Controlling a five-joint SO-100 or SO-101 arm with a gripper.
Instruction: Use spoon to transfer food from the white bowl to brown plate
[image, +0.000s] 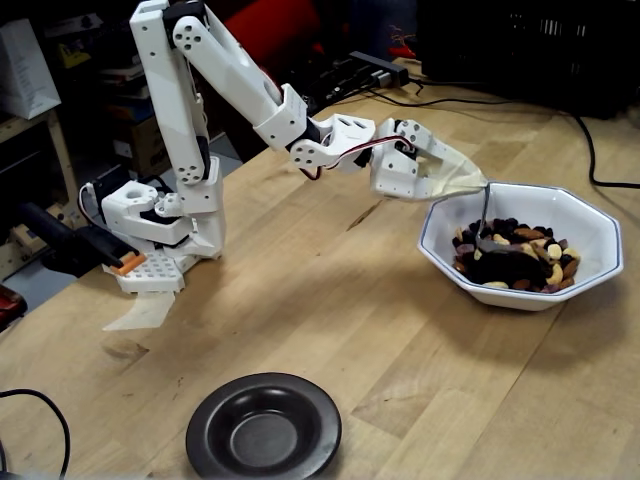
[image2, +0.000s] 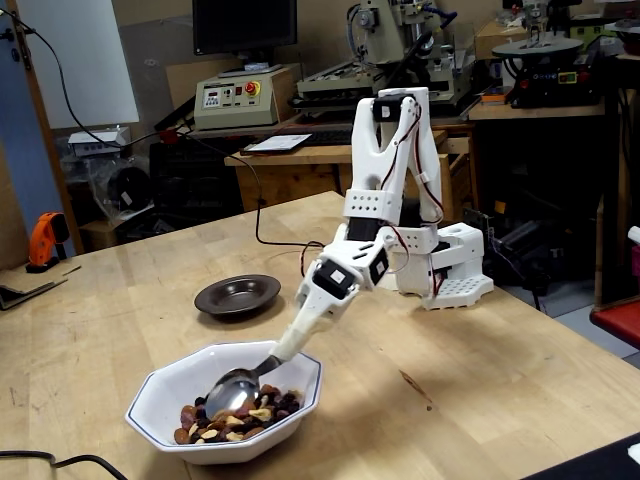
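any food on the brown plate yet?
No. In a fixed view the brown plate shows a bare, glossy centre; all the food sits in the white bowl.

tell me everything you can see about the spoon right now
The spoon is shiny silver metal with an oval bowl. Its handle runs up into the gripper, whose jaws hold it. It slants down over the white bowl, tip low at the food. No food shows on its gleaming surface.

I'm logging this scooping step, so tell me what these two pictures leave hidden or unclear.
- Shiny silver metal spoon: in a fixed view its oval bowl shows no clear load; in the other, it shows as a dark, shadowed oval.
- Jaws: pale wrapping covers them in both fixed views.
- Glossy dark brown plate: lower rim cut off.
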